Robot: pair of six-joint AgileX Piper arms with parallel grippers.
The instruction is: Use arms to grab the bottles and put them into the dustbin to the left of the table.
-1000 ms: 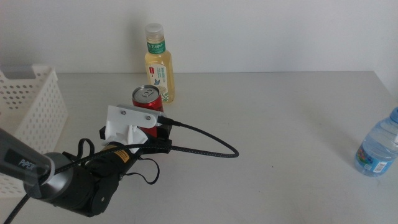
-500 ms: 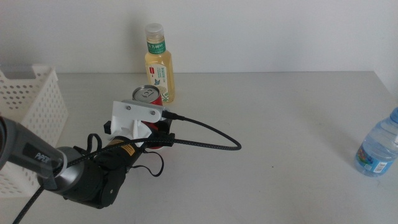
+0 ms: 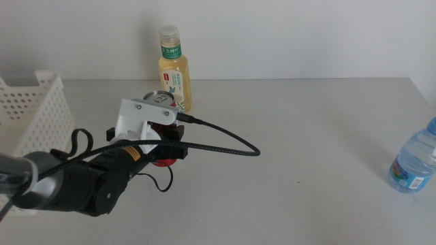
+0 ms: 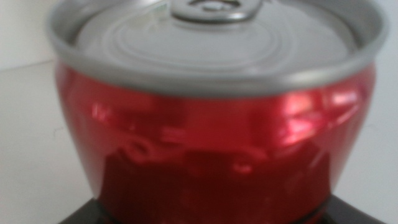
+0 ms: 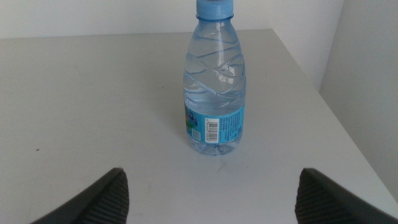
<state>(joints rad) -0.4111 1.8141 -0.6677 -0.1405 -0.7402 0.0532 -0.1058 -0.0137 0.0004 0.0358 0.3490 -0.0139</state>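
Middle view — red can point(image 3: 162, 102) upright, top up, left gripper point(image 3: 165, 144) clamping it

Left gripper point(image 3: 163, 139) is crowded against the red soda can point(image 3: 162, 102); the tea bottle point(image 3: 174, 68) stands just behind the can, so passage on the far side is blocked; the black cable point(image 3: 225, 144) is looped over the table point(image 3: 306, 136) to the right of the gripper. Dustbin point(image 3: 37, 112) stands at the left edge; bare tabletop is seen between it and the can. Centre and right of the table lie open up to the water bottle point(image 5: 214, 81); open tabletop is seen between it and the widely parted jaws of the right gripper point(image 5: 211, 193).
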